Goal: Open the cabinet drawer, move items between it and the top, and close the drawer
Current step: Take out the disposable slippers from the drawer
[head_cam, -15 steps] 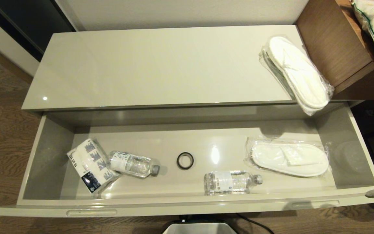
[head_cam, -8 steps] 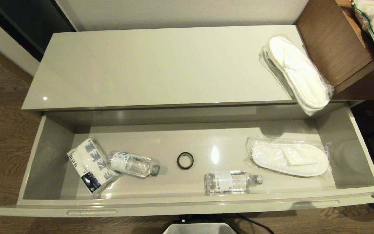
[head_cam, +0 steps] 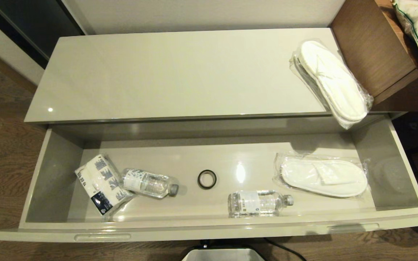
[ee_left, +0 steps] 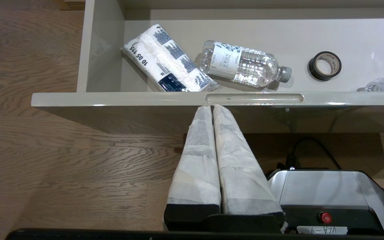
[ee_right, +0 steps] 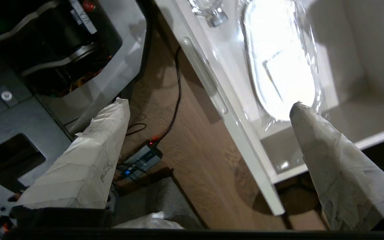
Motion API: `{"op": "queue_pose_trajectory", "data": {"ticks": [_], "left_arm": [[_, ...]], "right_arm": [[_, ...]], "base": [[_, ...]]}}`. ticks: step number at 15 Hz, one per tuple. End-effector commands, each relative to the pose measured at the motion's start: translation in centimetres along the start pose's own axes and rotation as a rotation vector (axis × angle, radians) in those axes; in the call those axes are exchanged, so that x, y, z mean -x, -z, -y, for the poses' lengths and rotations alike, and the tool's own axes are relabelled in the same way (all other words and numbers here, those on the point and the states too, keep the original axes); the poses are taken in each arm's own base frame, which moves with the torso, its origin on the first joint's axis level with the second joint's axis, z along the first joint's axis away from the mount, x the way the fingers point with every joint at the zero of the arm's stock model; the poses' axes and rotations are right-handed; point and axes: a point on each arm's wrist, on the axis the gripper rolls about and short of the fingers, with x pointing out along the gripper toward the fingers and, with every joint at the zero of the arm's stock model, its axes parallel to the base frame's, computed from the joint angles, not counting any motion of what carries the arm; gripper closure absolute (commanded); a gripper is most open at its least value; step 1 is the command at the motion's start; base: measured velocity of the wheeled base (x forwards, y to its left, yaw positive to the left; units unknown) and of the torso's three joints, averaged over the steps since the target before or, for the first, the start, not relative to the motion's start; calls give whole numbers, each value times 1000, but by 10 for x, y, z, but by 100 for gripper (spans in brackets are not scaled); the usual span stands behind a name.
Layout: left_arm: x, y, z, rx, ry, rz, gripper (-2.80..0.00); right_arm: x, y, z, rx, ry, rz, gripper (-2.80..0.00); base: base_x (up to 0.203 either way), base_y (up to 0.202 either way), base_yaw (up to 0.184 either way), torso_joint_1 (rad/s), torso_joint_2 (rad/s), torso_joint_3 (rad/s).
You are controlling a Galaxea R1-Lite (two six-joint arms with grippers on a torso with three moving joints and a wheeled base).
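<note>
A wood-plank floor [head_cam: 2,145] runs under a low cabinet whose glossy cream top [head_cam: 180,72] meets a brown wood-grain desk [head_cam: 372,47] on the robot's right. One bagged slipper [head_cam: 330,81] lies on the top's right end, just beside the desk, its near tip overhanging the open cabinet drawer [head_cam: 209,230]. The drawer stands pulled well out and holds, from the robot's left to right, a tissue pack [head_cam: 102,183] touching a water bottle [head_cam: 149,183], a black tape roll [head_cam: 207,179], a second bottle [head_cam: 258,203] near the front wall, and the other bagged slipper [head_cam: 323,177] lying flat at the right end. The head view shows neither gripper. The left wrist view shows the left gripper [ee_left: 211,107] below and in front of the drawer's front panel, its wrapped fingers pressed together with nothing between them, tips just under the left recessed slot [ee_left: 254,98]. The right wrist view shows the right gripper [ee_right: 208,106] spread wide and empty above the drawer's right front corner, one finger [ee_right: 328,150] over the slipper's end, the other [ee_right: 92,156] over the floor and a black cable [ee_right: 177,86].
</note>
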Motion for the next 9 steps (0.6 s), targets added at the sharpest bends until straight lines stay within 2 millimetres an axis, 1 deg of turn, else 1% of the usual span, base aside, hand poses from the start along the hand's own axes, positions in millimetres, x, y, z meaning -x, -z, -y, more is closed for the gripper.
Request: {"op": "queue_pose_trajectory", "data": {"ticks": [1,4,7,9], "left_arm": [[0,0,0,0,0,0,0],[0,0,0,0,0,0,0],[0,0,0,0,0,0,0],[0,0,0,0,0,0,0]], "right_arm": [[-1,0,3,-44,23,-27,-280],[-7,0,6,-69,39,-75,-280],[-18,-7,12,-82,46,-73,-280],[-25,-5,15,-161,92,-133,-280]], "base": [[0,0,0,0,0,0],[0,0,0,0,0,0],[0,0,0,0,0,0],[0,0,0,0,0,0]]}}
